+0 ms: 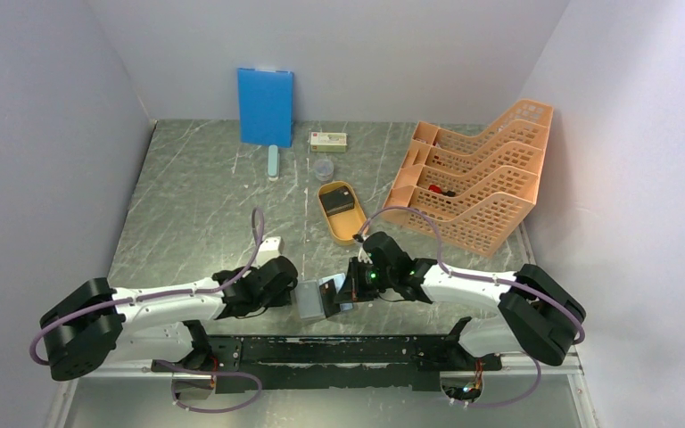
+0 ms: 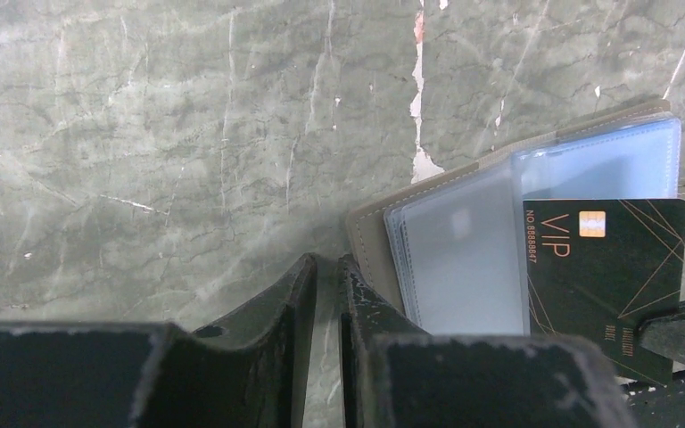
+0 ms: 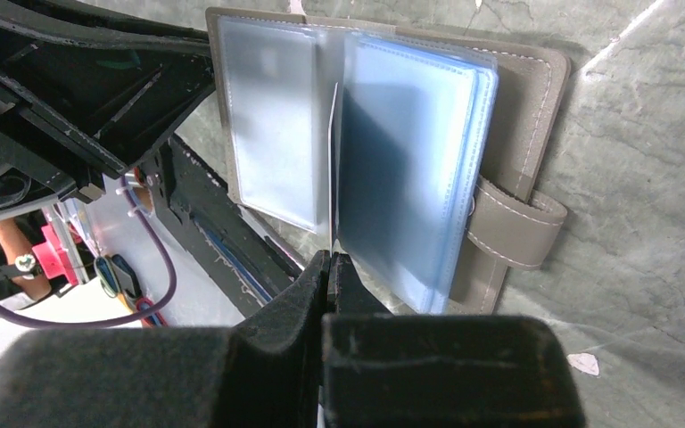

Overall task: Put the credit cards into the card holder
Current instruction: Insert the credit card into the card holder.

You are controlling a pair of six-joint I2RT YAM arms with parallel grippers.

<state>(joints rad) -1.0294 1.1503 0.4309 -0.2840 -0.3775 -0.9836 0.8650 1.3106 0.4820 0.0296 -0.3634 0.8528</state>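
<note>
Right wrist: right fingers (image 3: pixel 290 308) clamp a card (image 2: pixel 606 285) edge-on, lengthwise along the holder (image 3: pixel 526 107)'s spine (left fingers (image 2: pixel 272 316) unclear).

The light is soft and even, and it seems to come from above. In the top view the table (image 1: pixel 196 223) is bright. A faint shadow lies on it under the left gripper (image 1: pixel 291 298) and the right gripper (image 1: pixel 344 294).

In the left wrist view the near fingers (image 2: pixel 276 312) are dark and a bit fuzzy. The table past their tips is sharp. To their right, the card holder (image 2: pixel 450 267) has a milky shine. The gold letters on the credit card (image 2: pixel 606 267) are easy to read.

In the right wrist view the fingers (image 3: pixel 294 303) are black, blurry lumps. Just past their tips the clear pockets (image 3: pixel 401 160) glow pale blue.
</note>
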